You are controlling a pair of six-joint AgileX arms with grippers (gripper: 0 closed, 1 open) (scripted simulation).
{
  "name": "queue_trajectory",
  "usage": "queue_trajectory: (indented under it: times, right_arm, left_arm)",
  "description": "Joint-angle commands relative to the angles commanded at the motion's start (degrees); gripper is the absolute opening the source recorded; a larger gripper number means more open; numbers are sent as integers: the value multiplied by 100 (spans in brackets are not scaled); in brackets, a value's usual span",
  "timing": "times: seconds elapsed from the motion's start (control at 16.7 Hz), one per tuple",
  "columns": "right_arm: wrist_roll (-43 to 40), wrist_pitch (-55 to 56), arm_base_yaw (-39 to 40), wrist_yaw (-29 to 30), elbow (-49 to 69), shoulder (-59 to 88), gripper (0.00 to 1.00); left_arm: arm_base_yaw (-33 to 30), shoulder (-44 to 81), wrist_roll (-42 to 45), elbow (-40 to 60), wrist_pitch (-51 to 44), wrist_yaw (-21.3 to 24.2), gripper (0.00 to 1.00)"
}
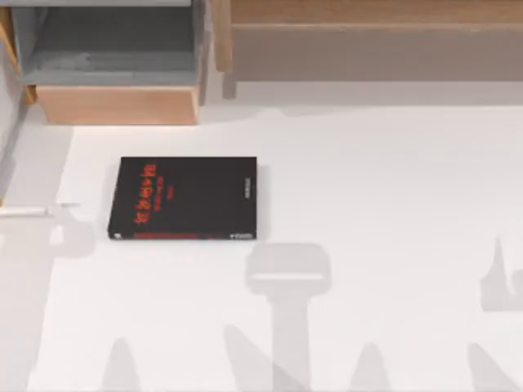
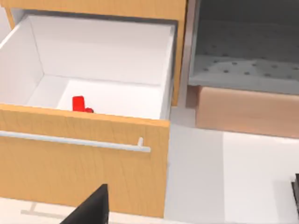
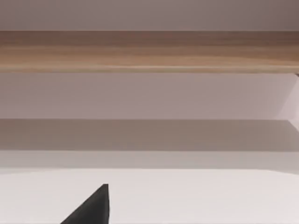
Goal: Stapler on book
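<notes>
While the stapler [image 2: 79, 104] sits low in the open drawer [image 2: 93, 70], I must reach in. The book [image 1: 184, 198], at nine o'clock, waits bare. I cannot tell either gripper's state.

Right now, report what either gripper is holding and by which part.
Nothing is visibly held. The stapler lies inside the open drawer, and the book lies flat on the table.

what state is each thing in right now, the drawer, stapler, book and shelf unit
wooden drawer with a metal bar handle: pulled open, white inside
small bright red stapler: inside the open drawer, near its front panel, partly hidden by it
flat black rectangular book with red lettering: closed, lying flat on the white table, nothing on top
grey open shelf unit with a wooden base: open-fronted, nothing seen inside
</notes>
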Motion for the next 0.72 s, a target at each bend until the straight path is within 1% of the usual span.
queue_trajectory:
  times: [0.24,0.72]
  right_arm:
    - [0,0,0,0,0,0,100]
    - [0,0,0,0,0,0,100]
  left_arm:
    - [374,2429,-2,2432,-1381,-33,100]
    - [947,7754,160,7734,-4191,49,100]
